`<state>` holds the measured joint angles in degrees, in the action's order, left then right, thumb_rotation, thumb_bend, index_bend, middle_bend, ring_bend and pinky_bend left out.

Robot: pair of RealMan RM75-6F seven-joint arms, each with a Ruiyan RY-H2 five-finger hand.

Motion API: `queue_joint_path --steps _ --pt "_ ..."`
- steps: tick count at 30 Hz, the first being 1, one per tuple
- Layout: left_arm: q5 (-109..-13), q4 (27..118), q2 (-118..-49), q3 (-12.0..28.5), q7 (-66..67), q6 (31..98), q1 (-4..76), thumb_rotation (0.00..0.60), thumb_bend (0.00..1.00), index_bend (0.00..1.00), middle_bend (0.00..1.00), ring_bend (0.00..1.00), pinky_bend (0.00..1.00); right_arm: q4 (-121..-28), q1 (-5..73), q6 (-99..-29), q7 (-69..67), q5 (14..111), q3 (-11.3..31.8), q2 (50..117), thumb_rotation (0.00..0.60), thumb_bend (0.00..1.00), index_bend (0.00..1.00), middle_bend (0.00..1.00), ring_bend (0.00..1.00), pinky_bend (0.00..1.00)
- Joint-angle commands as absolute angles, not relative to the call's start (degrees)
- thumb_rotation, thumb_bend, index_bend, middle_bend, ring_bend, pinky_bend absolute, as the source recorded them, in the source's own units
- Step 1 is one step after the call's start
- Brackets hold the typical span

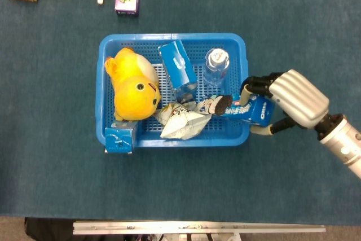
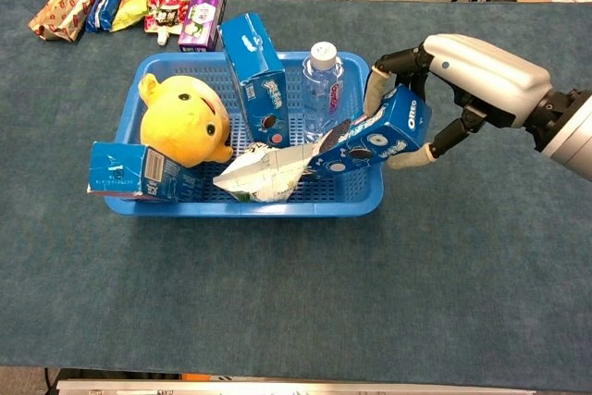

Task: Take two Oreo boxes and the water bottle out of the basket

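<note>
Right hand (image 2: 462, 80) clamped on tilted Oreo box (image 2: 375, 141), raised over right rim of blue basket (image 1: 175, 39), low end touching crumpled white wrapper (image 2: 264, 173); second Oreo box (image 2: 254, 71) and water bottle (image 2: 322, 90) upright inside.

Basket (image 2: 242, 206): blue, perforated mesh. Plush toy (image 2: 185, 121): yellow. Oreo box (image 2: 377, 141): blue, white lettering. Upright box (image 2: 254, 67): blue. Water bottle (image 2: 322, 90): clear, white cap. Wrapper (image 2: 264, 171): white. Right hand (image 2: 453, 90): silver shell, black and beige fingers (image 2: 377, 90). Table (image 2: 296, 302): dark teal.
</note>
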<state>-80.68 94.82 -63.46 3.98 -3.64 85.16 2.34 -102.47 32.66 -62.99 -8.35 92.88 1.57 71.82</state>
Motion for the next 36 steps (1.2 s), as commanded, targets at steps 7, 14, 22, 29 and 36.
queue_joint_path --steps 7,14,22,29,36 --pt "-80.42 94.76 -63.46 3.96 -3.52 84.81 2.41 0.6 0.38 0.48 0.52 0.44 0.53 -106.54 32.58 -64.69 -13.38 90.88 4.24 67.76 0.6 0.09 0.54 0.59 0.64 0.56" --pt "-80.63 95.02 -63.33 4.01 -3.53 85.14 2.32 0.6 0.38 0.48 0.52 0.44 0.53 -111.83 32.16 -66.51 -14.43 89.24 7.02 61.7 0.6 0.09 0.54 0.59 0.64 0.56" --pt "-80.56 95.16 -63.36 3.98 -3.29 85.01 2.36 0.6 0.38 0.48 0.52 0.44 0.53 -118.61 30.88 -68.61 -11.87 87.46 9.73 53.48 0.6 0.09 0.54 0.59 0.64 0.56" --pt "-80.44 95.1 -63.45 3.98 -3.14 84.91 2.39 0.6 0.38 0.48 0.52 0.44 0.53 -123.34 29.6 -69.06 -8.81 85.73 10.84 47.57 0.6 0.09 0.54 0.59 0.64 0.56" --pt "-80.38 95.0 -63.48 3.98 -3.18 84.82 2.41 0.6 0.38 0.48 0.52 0.44 0.53 -126.14 29.2 -65.53 1.75 82.33 9.46 43.5 0.6 0.09 0.55 0.59 0.64 0.56"
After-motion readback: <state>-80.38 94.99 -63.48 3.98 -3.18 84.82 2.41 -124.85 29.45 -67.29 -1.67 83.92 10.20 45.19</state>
